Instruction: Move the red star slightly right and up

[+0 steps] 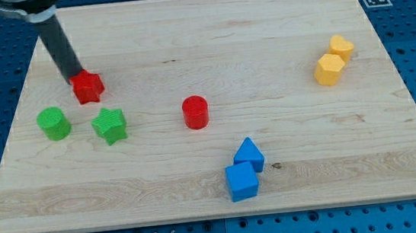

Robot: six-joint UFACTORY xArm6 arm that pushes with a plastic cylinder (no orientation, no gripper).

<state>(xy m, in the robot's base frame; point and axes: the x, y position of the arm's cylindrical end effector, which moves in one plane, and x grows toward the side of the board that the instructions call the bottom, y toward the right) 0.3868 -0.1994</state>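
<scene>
The red star (pixel 87 87) is sat in the upper left of the frame on the wooden table (pixel 208 36), and my tip (pixel 75 76) is pressed right up against its upper-left edge, with the dark rod slanting up and away toward the frame's top-left corner. No claw is fitted on this rig, just the rod, so nothing is being held wide, narrow or otherwise. Just below the star, a green cylinder (pixel 54 123) and a green star (pixel 109 126) are found side by side, near each other but apart, the cylinder being the one further left. A red cylinder (pixel 194 112) is seen a bit left of the frame's centre, well apart from the star. Lower down, near the bottom centre, a blue cube (pixel 242 181) is touched by a second blue block (pixel 249 155) at its upper right. Over in the upper right, two yellow blocks (pixel 334 59), one a hexagon and the other a heart, are parked touching each other.
</scene>
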